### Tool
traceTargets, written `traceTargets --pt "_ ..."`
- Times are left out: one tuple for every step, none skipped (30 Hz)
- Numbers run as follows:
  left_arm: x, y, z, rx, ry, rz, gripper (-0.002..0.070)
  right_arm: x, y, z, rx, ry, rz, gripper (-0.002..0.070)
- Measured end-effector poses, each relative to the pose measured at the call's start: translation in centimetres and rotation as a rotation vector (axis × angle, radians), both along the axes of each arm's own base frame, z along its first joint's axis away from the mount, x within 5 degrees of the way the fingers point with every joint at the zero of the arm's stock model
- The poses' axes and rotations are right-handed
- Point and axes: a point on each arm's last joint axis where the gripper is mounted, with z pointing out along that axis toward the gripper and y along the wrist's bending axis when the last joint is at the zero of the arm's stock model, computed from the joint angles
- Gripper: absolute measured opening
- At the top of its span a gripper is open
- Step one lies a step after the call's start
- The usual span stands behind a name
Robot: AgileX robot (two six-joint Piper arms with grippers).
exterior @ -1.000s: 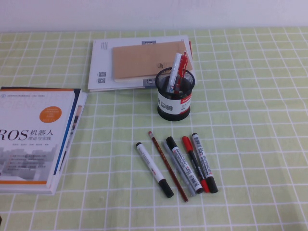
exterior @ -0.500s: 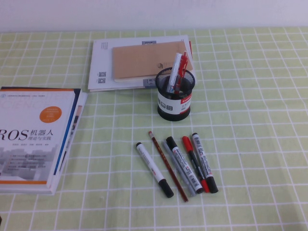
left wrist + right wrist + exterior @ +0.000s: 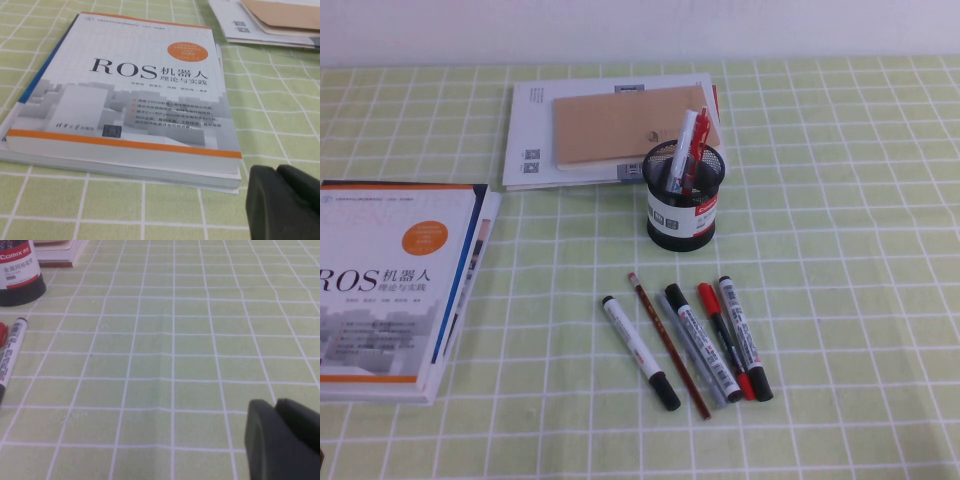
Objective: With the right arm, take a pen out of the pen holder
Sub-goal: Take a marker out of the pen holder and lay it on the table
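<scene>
a black mesh metal pen holder (image 3: 680,197) stands on the green-checked worktop (image 3: 850,260) with a white pen (image 3: 685,140) and a red pen (image 3: 699,150) leaning inside it, while a row of loose markers (image 3: 705,345) and a brown pencil (image 3: 668,345) lie just in front of it. the right hand (image 3: 276,407) hangs low over bare cloth well to the right of the holder, fingers pressed together on nothing. the left hand (image 3: 276,172), likewise closed and empty, sits far to the holder's left, beside a corner of a white ros textbook (image 3: 130,90).
</scene>
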Motion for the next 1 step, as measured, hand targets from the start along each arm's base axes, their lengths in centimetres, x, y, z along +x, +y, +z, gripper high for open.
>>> traceTargets --pt "0.00 0.00 0.00 0.000 0.000 0.000 -0.0008 0.00 0.00 0.00 0.000 0.000 0.000 -0.0013"
